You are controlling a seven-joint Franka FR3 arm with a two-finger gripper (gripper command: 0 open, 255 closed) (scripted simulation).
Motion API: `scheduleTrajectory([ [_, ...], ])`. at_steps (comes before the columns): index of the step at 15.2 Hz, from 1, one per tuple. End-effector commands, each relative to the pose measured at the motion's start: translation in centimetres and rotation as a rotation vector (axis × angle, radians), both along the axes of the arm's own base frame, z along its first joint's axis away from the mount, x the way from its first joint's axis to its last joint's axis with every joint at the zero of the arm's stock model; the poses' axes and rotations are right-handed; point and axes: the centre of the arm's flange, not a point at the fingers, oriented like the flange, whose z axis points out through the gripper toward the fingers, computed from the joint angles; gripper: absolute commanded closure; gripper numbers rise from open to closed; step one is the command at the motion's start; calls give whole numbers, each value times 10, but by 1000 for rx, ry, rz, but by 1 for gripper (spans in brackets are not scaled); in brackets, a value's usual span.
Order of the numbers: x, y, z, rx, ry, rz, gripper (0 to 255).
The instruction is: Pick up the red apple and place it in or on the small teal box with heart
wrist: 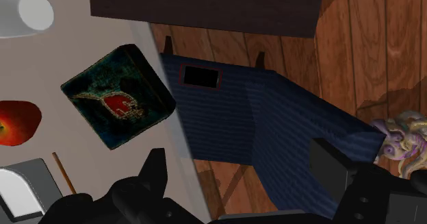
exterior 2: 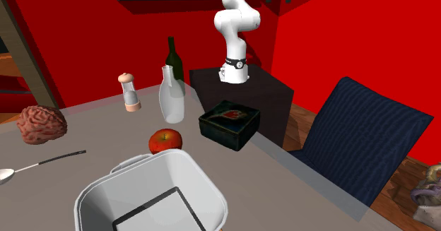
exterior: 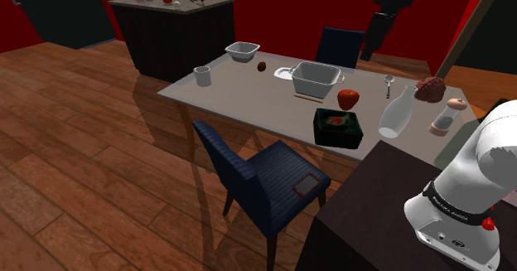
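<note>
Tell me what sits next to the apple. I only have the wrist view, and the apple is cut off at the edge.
Observer: A white two-handled pot stands close beside the red apple, on the side away from the dark heart box.
Operator: And the pale shape beyond the box?
Observer: That is a clear glass bottle, standing upright on the table.
Operator: Anything else near that bottle?
Observer: A small grinder with a rounded tan top stands next to it, also upright.
</note>
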Motion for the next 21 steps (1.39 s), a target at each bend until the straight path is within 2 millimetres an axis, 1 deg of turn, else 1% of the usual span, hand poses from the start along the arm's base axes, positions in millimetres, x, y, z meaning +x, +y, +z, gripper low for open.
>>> scheduleTrajectory([
  [1,0,0,0,0,0,0,0],
  [21,100,-205,-138,-11,64,-21,0],
])
